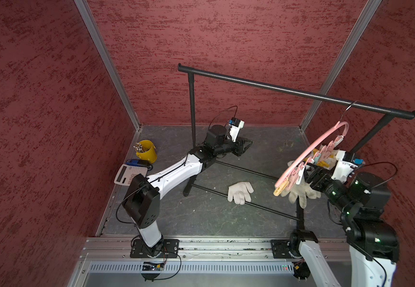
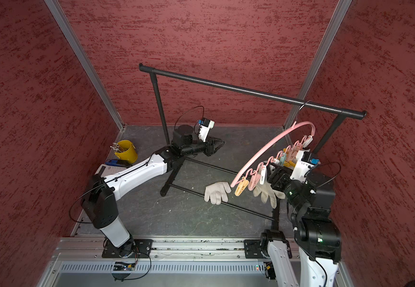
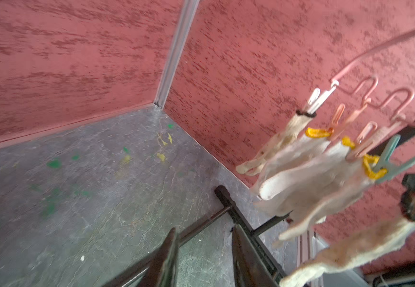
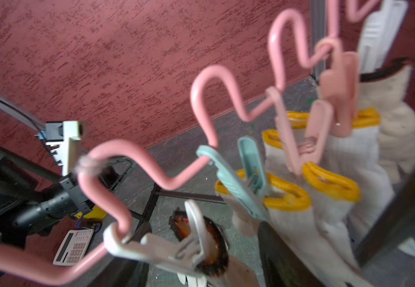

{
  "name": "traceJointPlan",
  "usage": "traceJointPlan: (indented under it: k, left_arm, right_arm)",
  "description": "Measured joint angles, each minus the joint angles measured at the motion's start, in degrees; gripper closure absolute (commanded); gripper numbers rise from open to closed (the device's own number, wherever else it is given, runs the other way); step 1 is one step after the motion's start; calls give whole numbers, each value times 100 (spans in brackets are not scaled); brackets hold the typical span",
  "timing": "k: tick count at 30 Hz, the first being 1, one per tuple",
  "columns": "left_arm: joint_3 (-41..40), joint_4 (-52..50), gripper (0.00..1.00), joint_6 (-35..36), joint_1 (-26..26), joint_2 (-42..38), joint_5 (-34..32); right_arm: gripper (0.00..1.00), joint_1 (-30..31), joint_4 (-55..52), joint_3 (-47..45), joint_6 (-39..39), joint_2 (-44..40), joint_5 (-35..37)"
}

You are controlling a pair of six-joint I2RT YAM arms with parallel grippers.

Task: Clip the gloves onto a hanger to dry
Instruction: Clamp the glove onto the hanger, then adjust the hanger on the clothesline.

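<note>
Pink arched plastic hanger (image 4: 117, 146) hangs tilted from black rack rail (image 1: 288, 90); cream knit gloves (image 3: 308, 179) pegged along it. One white glove (image 1: 240, 192) lies loose on tabletop (image 1: 201, 213).

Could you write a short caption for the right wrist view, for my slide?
Gloves with yellow cuffs hang from pastel clothespins on the pink hanger.

Your left arm (image 1: 176, 171) has white link shells dotted with small dark screws, black joint housings and a thin black cable along it. Your right arm (image 1: 372, 238) matches, with green lights glowing on its black joints. Each wrist carries a white camera mount (image 1: 236, 127) with a blue connector.
</note>
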Motion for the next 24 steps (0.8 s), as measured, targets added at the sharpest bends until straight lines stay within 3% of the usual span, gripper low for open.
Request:
traceJointPlan:
  k: [7,12,16,19,24]
  left_arm:
    - [-756,-306,68,-304,-17,-1123,-533]
    - [-909,-850,60,-138,-221,-1683,-782]
    - [-911,-1292,49,417,-490,-2186,-789]
    - [-953,-1526,43,778,-699,-2594,-752]
    - [-1158,-1731,41,1051,-706,-3139,-704]
  right_arm:
    - [42,0,-979,765,479,-7,678]
    - [47,0,-1576,1777,627,297,1215]
    - [50,0,-1891,2446,673,623,1628]
    - [49,0,-1987,2946,647,874,1659]
    - [48,0,-1952,4277,553,1668,1248]
